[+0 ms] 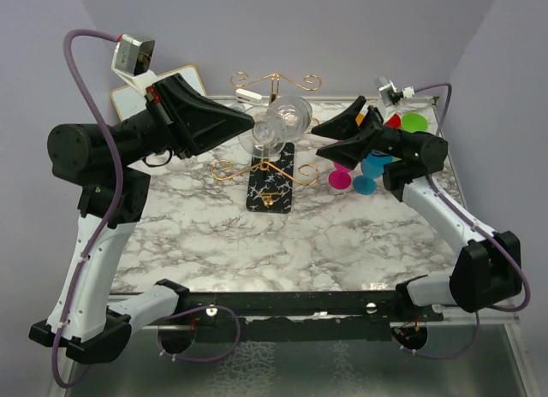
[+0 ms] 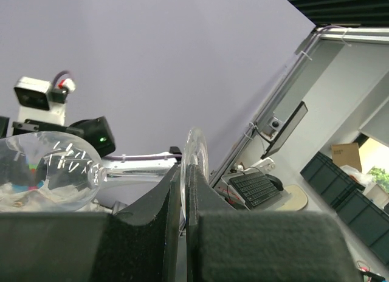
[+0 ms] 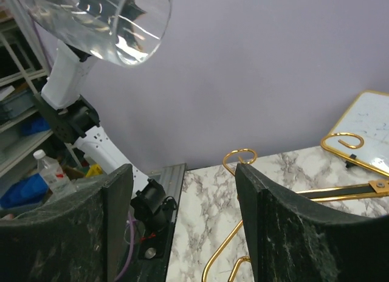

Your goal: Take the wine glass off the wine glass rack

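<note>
The clear wine glass [image 1: 289,116] is held sideways above the wine glass rack [image 1: 272,79], a gold wire stand on a black white-veined base [image 1: 272,192]. My left gripper [image 1: 251,121] is shut on the glass's thin round foot [image 2: 196,149]. The bowl [image 2: 45,172] shows to the left in the left wrist view. My right gripper [image 1: 321,139] is open and empty just right of the glass. In the right wrist view its jaws [image 3: 182,172] stand wide apart, with a gold rack arm [image 3: 222,247] between them and the glass bowl [image 3: 103,17] up at the left.
A gold-framed white board [image 1: 171,85] leans at the back left. Coloured cups stand at the right: green [image 1: 415,121], blue [image 1: 374,168] and pink [image 1: 340,179]. The marble tabletop [image 1: 342,243] spreads in front of the rack.
</note>
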